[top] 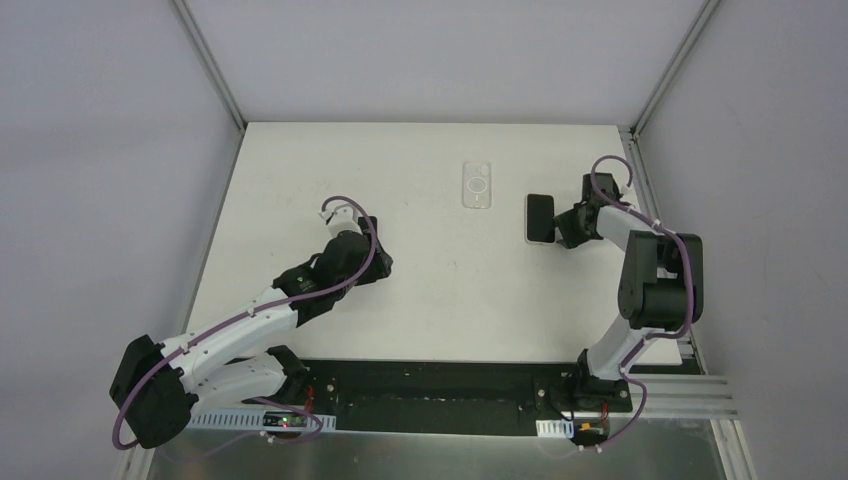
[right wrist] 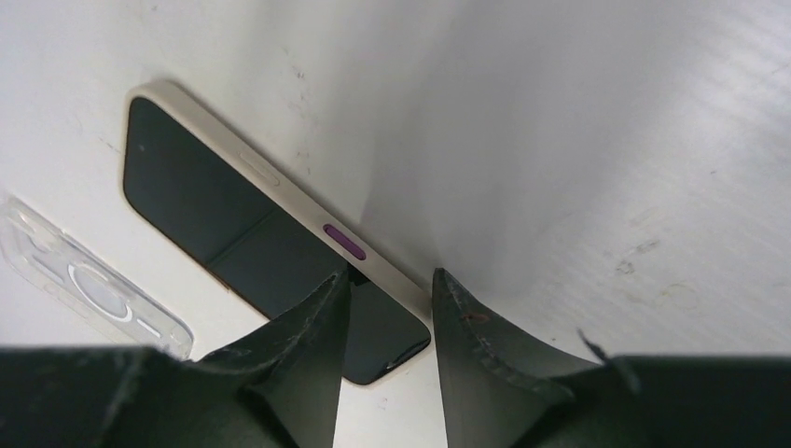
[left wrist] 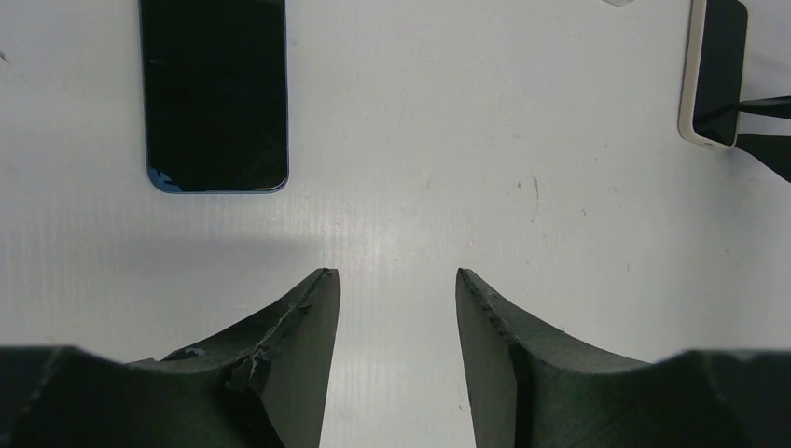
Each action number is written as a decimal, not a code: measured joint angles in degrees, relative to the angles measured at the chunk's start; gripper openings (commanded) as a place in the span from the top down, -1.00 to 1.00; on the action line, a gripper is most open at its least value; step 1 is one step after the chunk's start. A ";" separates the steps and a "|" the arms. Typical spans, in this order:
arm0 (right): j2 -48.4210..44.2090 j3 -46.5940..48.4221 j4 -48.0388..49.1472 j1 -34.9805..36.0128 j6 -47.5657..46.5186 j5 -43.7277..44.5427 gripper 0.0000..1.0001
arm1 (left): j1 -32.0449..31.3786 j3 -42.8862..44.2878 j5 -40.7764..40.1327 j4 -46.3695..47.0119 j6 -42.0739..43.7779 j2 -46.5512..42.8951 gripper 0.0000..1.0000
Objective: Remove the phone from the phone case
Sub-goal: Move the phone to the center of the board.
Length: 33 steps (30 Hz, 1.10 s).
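Observation:
The phone (top: 540,216) has a black screen and sits in a cream phone case (right wrist: 280,182) with a purple side button. It lies right of the table's middle. My right gripper (right wrist: 388,273) straddles its right long edge near one end. One finger rests on the screen side and the other outside the rim, and it is part open around that edge. That edge lies flat on the table. The left wrist view shows the phone (left wrist: 720,65) far right with those fingers (left wrist: 760,105) on it. My left gripper (left wrist: 398,273) hovers open over bare table, at the left (top: 380,262).
An empty clear case (top: 478,186) with a ring mark lies flat just left of the phone, also seen in the right wrist view (right wrist: 89,285). A bare black phone (left wrist: 215,93) with a dark blue rim lies ahead-left of my left gripper. Grey walls close in the table (top: 300,170).

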 measured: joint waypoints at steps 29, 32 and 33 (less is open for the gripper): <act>-0.09 12.09 -12.11 12.41 -17.09 10.86 -0.99 | 0.00 -3.13 2.51 2.34 -1.20 -1.81 0.04; 3.80 16.28 -14.84 14.51 -20.15 11.85 -0.99 | 0.00 -3.89 2.64 2.25 -1.20 -2.40 0.05; 5.03 17.53 -15.72 15.15 -20.96 12.26 -0.99 | 0.00 -4.00 2.75 2.23 -1.20 -2.43 0.05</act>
